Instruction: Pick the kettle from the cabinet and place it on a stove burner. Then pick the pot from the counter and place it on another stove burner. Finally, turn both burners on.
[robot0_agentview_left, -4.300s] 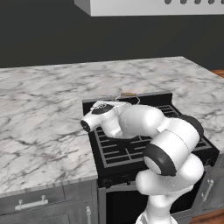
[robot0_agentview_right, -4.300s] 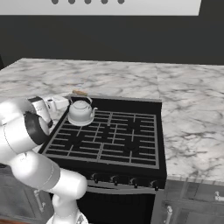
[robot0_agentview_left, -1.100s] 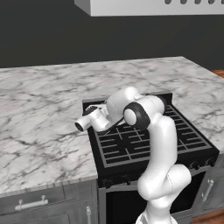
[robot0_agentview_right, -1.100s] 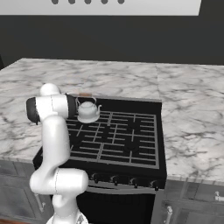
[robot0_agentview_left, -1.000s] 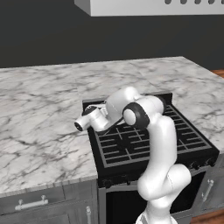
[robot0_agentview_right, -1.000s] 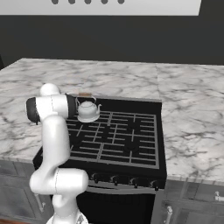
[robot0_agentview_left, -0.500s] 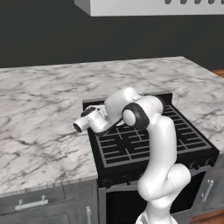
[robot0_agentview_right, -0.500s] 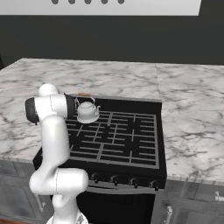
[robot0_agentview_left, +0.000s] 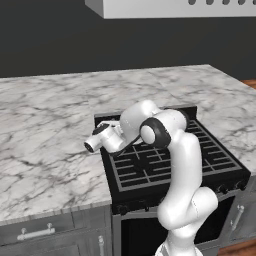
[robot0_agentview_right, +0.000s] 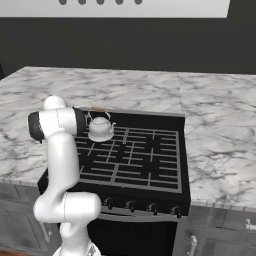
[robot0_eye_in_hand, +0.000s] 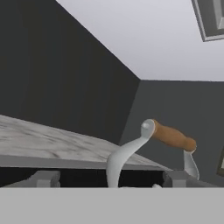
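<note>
Small rounded silvery-white kettle with short spout and thin arched handle carrying a brown wooden piece sits upright on the far-left black square-grid grate of the flat black cooktop; lid on, contents not visible.

Two-finger gripper on the white arm: jaws spread apart, one dark fingertip on each side of the kettle handle. Handle stands between the tips, nothing clamped. Can't tell whether either tip touches the handle. In the right base view the hand sits just left of the kettle, at handle height.

White marble counter with grey veins runs left and right of the cooktop, over dark grey drawers. Dark wall behind, white range hood overhead. Knobs line the stove's near face.
</note>
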